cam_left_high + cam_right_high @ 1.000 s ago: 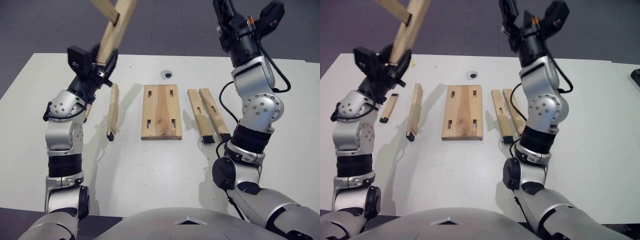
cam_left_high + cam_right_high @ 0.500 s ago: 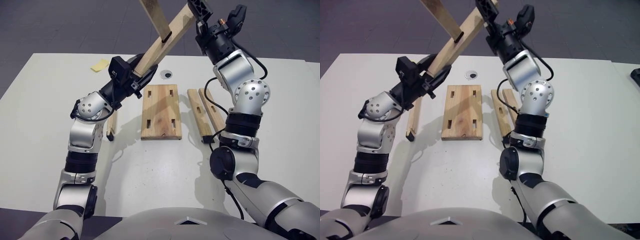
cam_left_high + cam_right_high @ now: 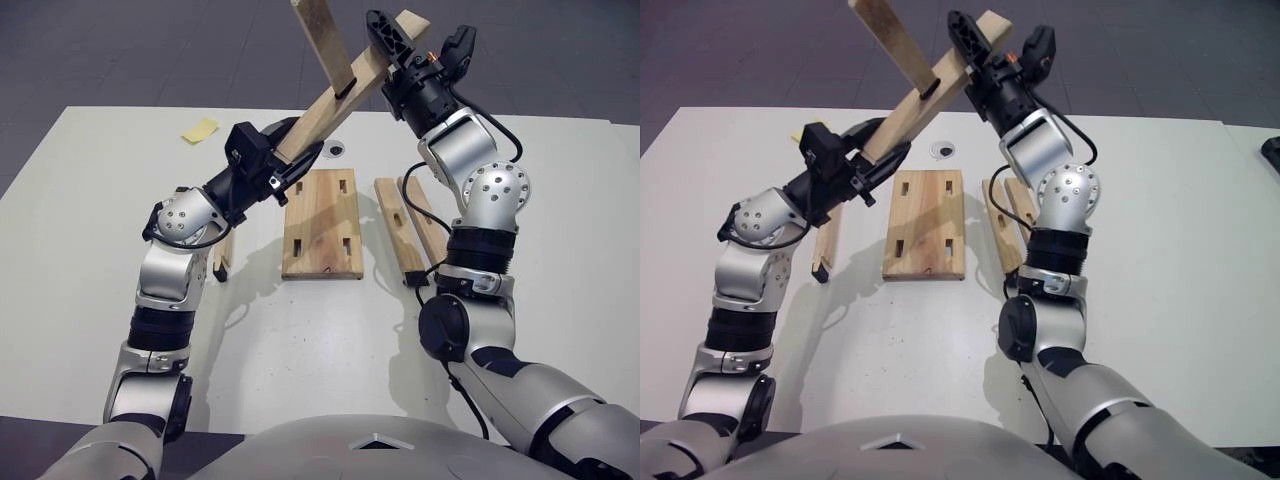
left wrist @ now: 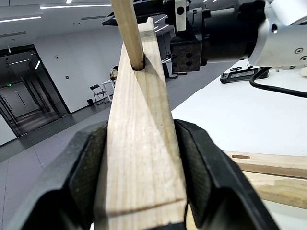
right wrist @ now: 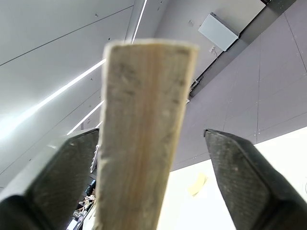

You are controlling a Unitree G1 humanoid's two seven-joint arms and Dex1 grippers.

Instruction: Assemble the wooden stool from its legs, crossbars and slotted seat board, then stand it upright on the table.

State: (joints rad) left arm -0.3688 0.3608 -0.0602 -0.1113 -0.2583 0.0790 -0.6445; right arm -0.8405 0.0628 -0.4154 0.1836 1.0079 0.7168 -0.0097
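Note:
My left gripper (image 3: 283, 163) is shut on the lower end of a wooden leg (image 3: 335, 100) that slants up to the right above the table. A crossbar (image 3: 322, 40) stands in the leg's slot and juts upward. My right gripper (image 3: 412, 48) is open, with one finger on each side of the leg's upper end (image 5: 148, 120) and gaps showing beside the wood. The slotted seat board (image 3: 322, 222) lies flat mid-table. Two more slotted legs (image 3: 400, 235) (image 3: 430, 228) lie side by side to its right. Another leg (image 3: 222, 255) lies left of the board, partly behind my left arm.
A yellow note (image 3: 201, 129) lies on the white table (image 3: 560, 250) at the back left. A round cable hole (image 3: 335, 150) sits just behind the seat board. The table's front and right side are bare.
My left arm swung the leg with its crossbar rightward over the seat board. My right gripper came down and left until its open fingers straddle the leg's upper end.

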